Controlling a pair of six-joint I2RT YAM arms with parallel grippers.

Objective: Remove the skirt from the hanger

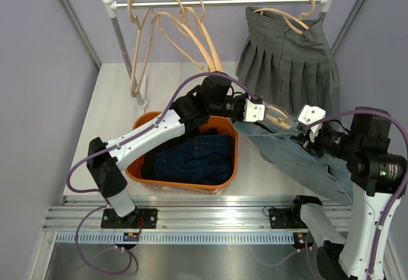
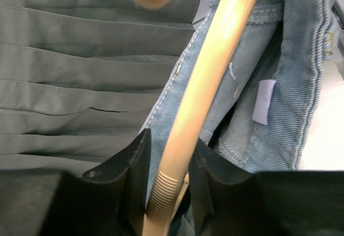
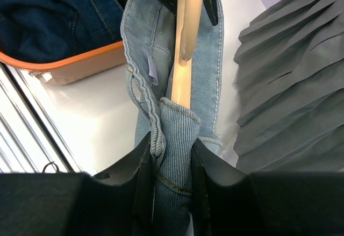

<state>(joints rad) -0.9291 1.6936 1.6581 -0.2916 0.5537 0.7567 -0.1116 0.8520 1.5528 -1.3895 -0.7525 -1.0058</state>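
A light blue denim skirt [image 1: 299, 159] hangs on a wooden hanger [image 1: 275, 115] held well above the table, right of the basket. My left gripper [image 1: 255, 110] is shut on one arm of the hanger [image 2: 209, 74], with the ribbed end between its jaws [image 2: 167, 155] and a fold of denim [image 2: 301, 85] beside it. My right gripper [image 1: 310, 119] is shut on the bunched waistband of the skirt [image 3: 177, 134], its jaws [image 3: 171, 155] pinching the denim just below the hanger [image 3: 183, 80]. The two grippers face each other along the hanger.
An orange basket [image 1: 185, 184] with dark jeans sits centre-left. A grey pleated skirt [image 1: 290, 57] hangs on the rail [image 1: 217, 2] at back right, close behind the grippers. Several empty wooden hangers [image 1: 185, 37] hang at the left. An aluminium rail runs along the near edge.
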